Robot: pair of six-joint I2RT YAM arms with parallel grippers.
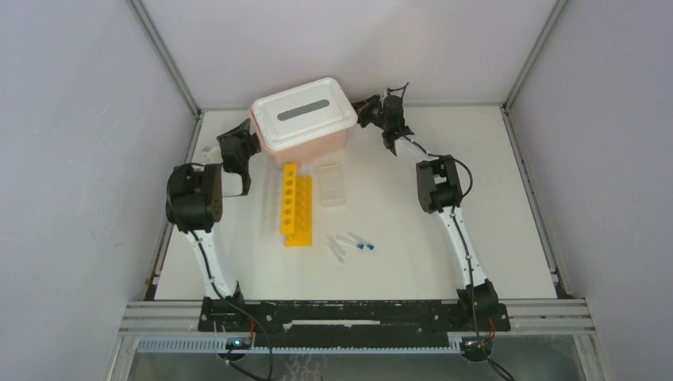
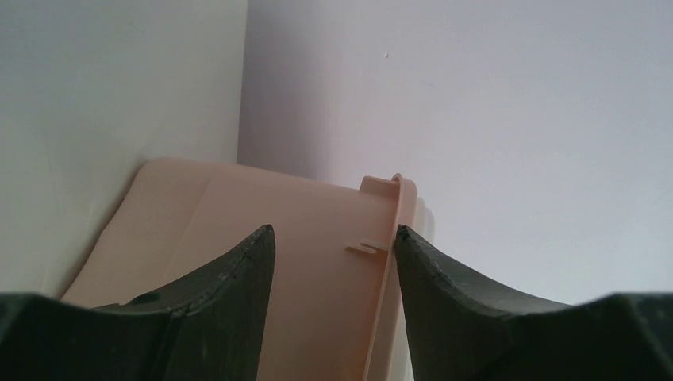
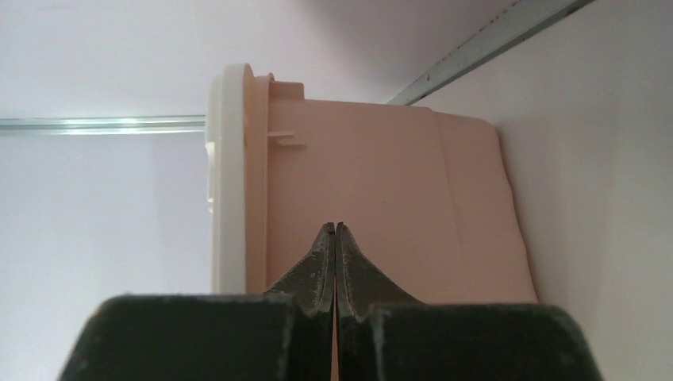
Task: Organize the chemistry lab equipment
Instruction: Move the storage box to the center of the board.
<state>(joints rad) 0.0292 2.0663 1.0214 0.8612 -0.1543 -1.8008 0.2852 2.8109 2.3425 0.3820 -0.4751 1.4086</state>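
The clear gridded rack point(image 1: 333, 185) looked faint on the white table point(image 1: 476, 198) and was hard to make out. The pink bin point(image 1: 317, 147) stood at the back between both arms; I could not tell if they touched it. The left gripper point(image 2: 333, 234) had its fingers apart. The right gripper point(image 3: 335, 226) was pinched together on nothing. The long yellow rack point(image 1: 295, 205) lay mid-table just beside the clear one, with small blue-capped tubes point(image 1: 355, 242) lying nearby.

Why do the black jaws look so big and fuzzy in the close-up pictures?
Left wrist view: the jaws sit right at the lens, so they loom large and soft-edged; the pink bin looks pale. Right wrist view: same closeness, jaws nearly black. Top view: soft even light, faint shadows, small tubes barely clear.
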